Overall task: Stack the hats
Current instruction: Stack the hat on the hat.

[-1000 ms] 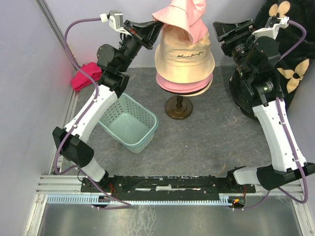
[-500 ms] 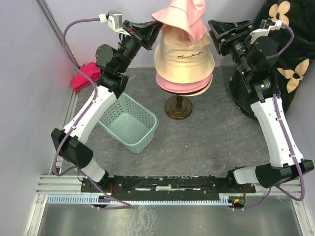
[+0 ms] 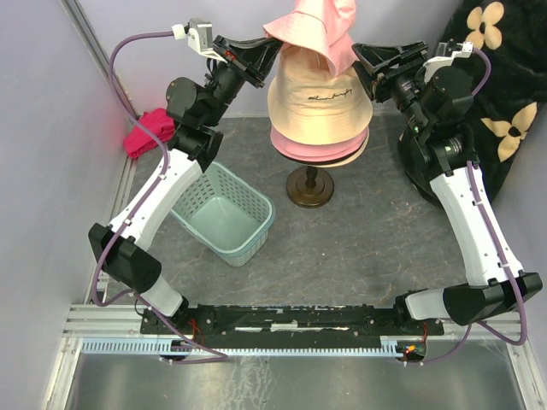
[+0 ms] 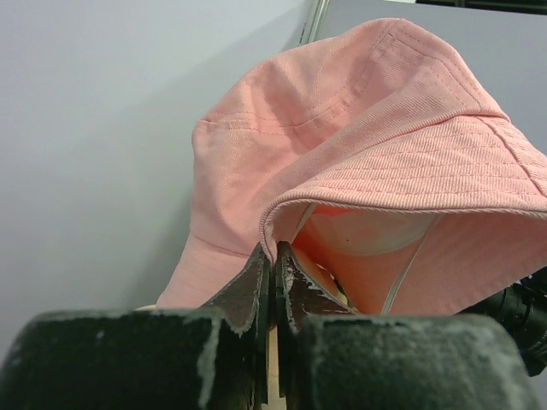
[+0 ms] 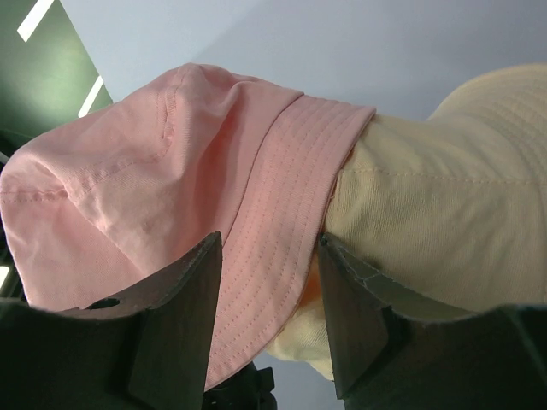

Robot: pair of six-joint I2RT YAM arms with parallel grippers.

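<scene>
Top external: three hats point(image 3: 320, 102) stacked (two pink, one beige)

Hats on stand point(image 3: 310, 186): 3 sure, namely top pink hat point(image 3: 312, 26), beige hat point(image 3: 320, 102) and lower pink hat point(image 3: 314, 148). Beige rim point(image 3: 364, 149) below may be a 4th, can't tell. 1 black hat point(image 3: 417, 175), partly hidden. 1 teal basket point(image 3: 225, 215). 1 magenta cloth bundle point(image 3: 147, 132). 1 black floral cloth point(image 3: 504, 60).

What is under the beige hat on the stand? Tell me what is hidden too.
A pink brim sticks out beneath the beige hat, above the dark stand. That lower hat's crown, and whatever the hats sit on, are covered.
</scene>
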